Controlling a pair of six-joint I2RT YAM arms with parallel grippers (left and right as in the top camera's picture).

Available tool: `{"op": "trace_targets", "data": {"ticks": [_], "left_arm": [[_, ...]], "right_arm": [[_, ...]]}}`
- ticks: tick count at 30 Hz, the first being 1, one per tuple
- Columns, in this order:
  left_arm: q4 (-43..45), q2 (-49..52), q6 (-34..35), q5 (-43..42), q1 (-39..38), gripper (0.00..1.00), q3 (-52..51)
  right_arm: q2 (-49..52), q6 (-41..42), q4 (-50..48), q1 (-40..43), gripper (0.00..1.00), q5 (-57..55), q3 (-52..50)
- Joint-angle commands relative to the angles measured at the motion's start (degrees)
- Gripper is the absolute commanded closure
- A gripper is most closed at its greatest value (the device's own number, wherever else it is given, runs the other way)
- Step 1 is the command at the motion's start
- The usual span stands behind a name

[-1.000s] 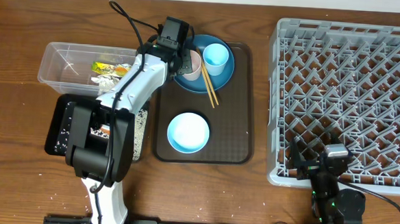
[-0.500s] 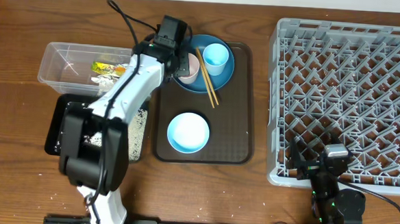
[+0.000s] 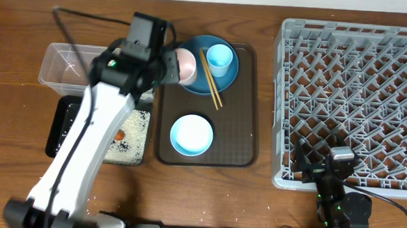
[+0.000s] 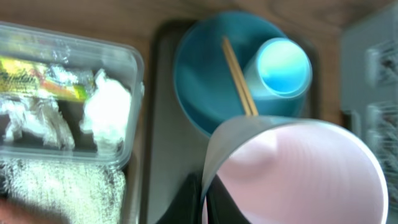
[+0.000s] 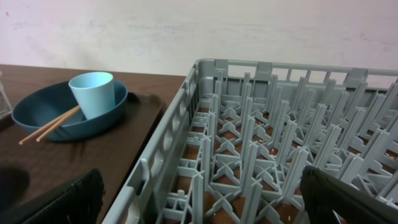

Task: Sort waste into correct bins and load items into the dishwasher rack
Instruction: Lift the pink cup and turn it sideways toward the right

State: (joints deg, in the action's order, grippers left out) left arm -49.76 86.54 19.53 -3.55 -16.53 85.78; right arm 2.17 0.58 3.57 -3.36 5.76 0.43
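The left fingers are clamped on the rim of the pinkish-white cup, holding it over the left edge of the blue plate. The cup is tipped well off upright, with its mouth turned toward the wrist camera, where its pale inside fills the lower right of the view. The dishwasher rack lies to the cup's right, across the whole brown serving tray and a strip of bare tabletop.

Judged from this, the carry would run rightward, passing over the light blue cup and the wooden chopsticks, both resting on the plate. The chopsticks lie slantwise across that path, and the cup stands just beyond them.

The right fingers are spread apart and hold nothing. They are parked at the rack's near corner, facing along its rows of pegs. That arm is far nearer the rack and well apart from the cup, so the left arm would have to make the long reach itself — or stop short. Setting the cup down would also call for turning its mouth down over the pegs, since it now lies closer to sideways.

The white bowl sits at the front of the tray, clear of the likely path.
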Motion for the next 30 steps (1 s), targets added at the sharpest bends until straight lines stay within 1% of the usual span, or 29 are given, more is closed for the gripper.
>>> {"op": "trace_targets", "data": {"ticks": [1, 8, 10, 15, 17, 20, 23, 26, 28, 30], "left_arm": [[-2.45, -4.42, 0.44, -8.37, 0.22, 0.94, -0.33], [-4.0, -11.3, 0.5, -29.16, 0.22, 0.94, -0.33], [-4.0, -12.44, 0.92, -33.27, 0.22, 0.94, -0.33], [-3.98, -13.27, 2.21, -39.01, 0.22, 0.94, -0.33], [-4.0, -13.2, 2.21, -40.41, 0.22, 0.94, -0.33], [-3.91, -13.2, 2.19, -41.03, 0.24, 0.94, -0.33], [-3.76, -13.2, 2.21, -41.03, 0.92, 0.93, -0.33], [-3.78, -13.2, 2.19, -41.05, 2.21, 0.94, -0.33], [-3.8, -13.2, 2.19, -41.05, 3.08, 0.94, -0.33], [-3.8, -13.2, 2.19, -41.05, 3.82, 0.94, -0.33]], "right_arm": [[-0.37, -0.63, 0.17, -0.33, 0.01, 0.07, -0.11], [-0.37, -0.66, 0.17, -0.33, 0.01, 0.07, -0.11], [-0.37, -0.63, 0.17, -0.33, 0.01, 0.07, -0.11], [-0.37, -1.46, -0.39, -0.31, 0.01, -1.01, -0.11], [-0.37, -1.46, -1.29, -0.33, 0.01, -2.51, -0.11], [-0.37, -1.29, -2.1, -0.33, 0.01, 0.39, -0.11], [-0.37, 0.24, -4.31, -0.33, 0.01, 6.88, -0.11], [-0.37, 1.16, -9.53, -0.33, 0.01, 17.35, -0.07], [-0.37, 4.02, -13.81, -0.31, 0.01, 22.73, 0.96], [-0.33, 8.35, -14.58, -0.31, 0.01, 24.87, 4.17]]}}
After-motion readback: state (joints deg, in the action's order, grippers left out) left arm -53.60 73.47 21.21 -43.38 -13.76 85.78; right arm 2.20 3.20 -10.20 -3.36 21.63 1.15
